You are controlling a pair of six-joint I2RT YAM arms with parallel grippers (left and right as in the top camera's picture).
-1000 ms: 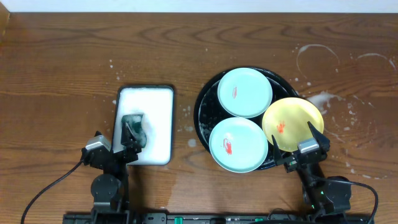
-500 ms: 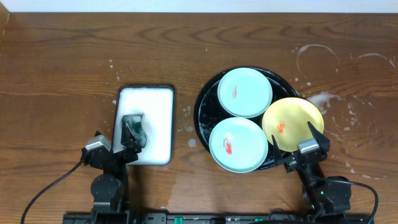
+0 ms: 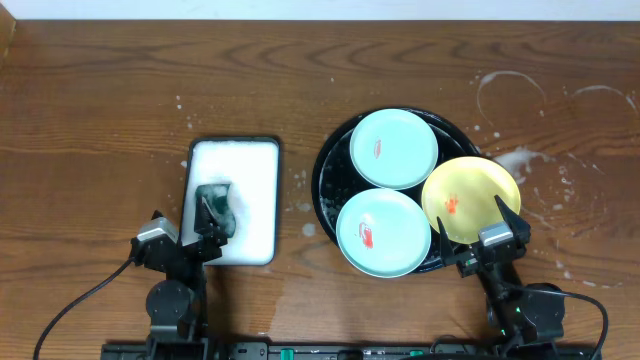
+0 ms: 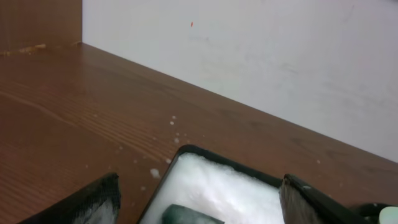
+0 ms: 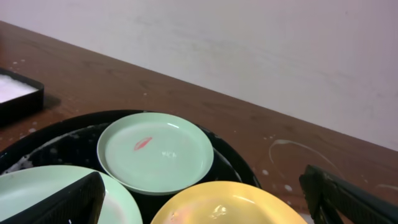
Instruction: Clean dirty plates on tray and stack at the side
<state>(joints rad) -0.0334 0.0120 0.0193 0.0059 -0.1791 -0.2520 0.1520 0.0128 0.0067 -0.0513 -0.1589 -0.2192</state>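
Barely begun: far mint-green plate (image 3: 394,148), near mint-green plate (image 3: 383,232) and yellow plate (image 3: 470,199), all red-smeared, on the black tray (image 3: 322,172); none stacked on the soapy side surface (image 3: 570,180). Left pincer (image 4: 199,199) and right pincer (image 5: 205,199) wide, empty. Dark lump (image 3: 214,208) in the foamy white tray (image 3: 235,139) possibly a sponge

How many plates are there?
3, all on the black tray: the back green plate, the front green plate, and the yellow plate on its right edge. None are stacked, so none looks hidden.

Brown wood-grain table (image 3: 90,110) — plain white wall (image 4: 280,56) behind it.
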